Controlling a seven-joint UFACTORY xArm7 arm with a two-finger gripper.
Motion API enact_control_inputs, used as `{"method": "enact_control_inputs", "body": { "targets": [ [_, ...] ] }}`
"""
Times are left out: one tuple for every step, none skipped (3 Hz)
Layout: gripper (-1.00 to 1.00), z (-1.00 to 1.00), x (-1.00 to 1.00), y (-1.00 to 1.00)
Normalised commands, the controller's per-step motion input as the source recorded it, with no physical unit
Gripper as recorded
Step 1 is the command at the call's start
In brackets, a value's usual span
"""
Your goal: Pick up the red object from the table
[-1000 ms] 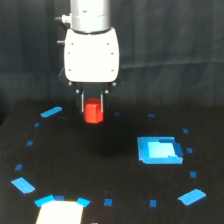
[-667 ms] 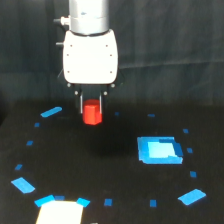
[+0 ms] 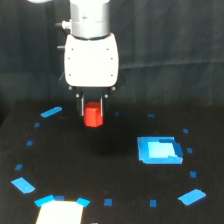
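While I watch the feed, my gripper (image 3: 93,107) hangs in the upper left-centre of the frame, its two thin fingers (image 3: 82,106) closed against the sides of the red object (image 3: 93,115). That block sits clamped between them, seemingly just above the black table (image 3: 115,200). A large bright blue patch (image 3: 159,150) lies at centre right.

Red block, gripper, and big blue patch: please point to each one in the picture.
red block (image 3: 93,115), exterior view, on its front face.
gripper (image 3: 93,111), exterior view, midway between the fingertips.
big blue patch (image 3: 159,150), exterior view, on its centre.
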Motion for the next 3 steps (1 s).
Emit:
{"method": "enact_control_inputs", "body": {
  "targets": [
    [-1.00,-0.04,-0.15,-0.81],
    [-1.00,-0.11,0.28,-0.19],
    [-1.00,-0.01,0.40,-0.52]
  ]
}}
